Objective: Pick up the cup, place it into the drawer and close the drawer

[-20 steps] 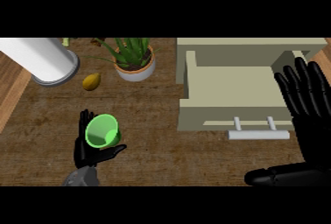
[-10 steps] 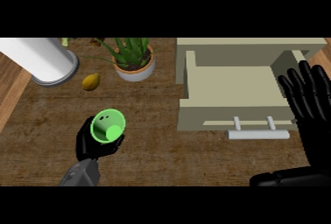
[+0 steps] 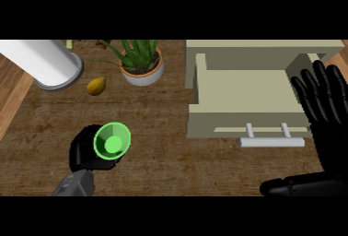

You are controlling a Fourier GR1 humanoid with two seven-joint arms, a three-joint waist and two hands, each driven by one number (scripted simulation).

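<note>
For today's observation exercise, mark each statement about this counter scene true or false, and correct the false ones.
1. The green cup is held in the left hand. True.
2. The cup already lies inside the drawer. False: it is out over the wooden counter, left of the drawer.
3. The drawer is pulled open. True: its pale inside shows, with the handle at the near edge.
4. The right hand is curled round the drawer handle. False: it is open, fingers straight, at the drawer's right side.
5. A potted plant stands beyond the cup. True.
</note>
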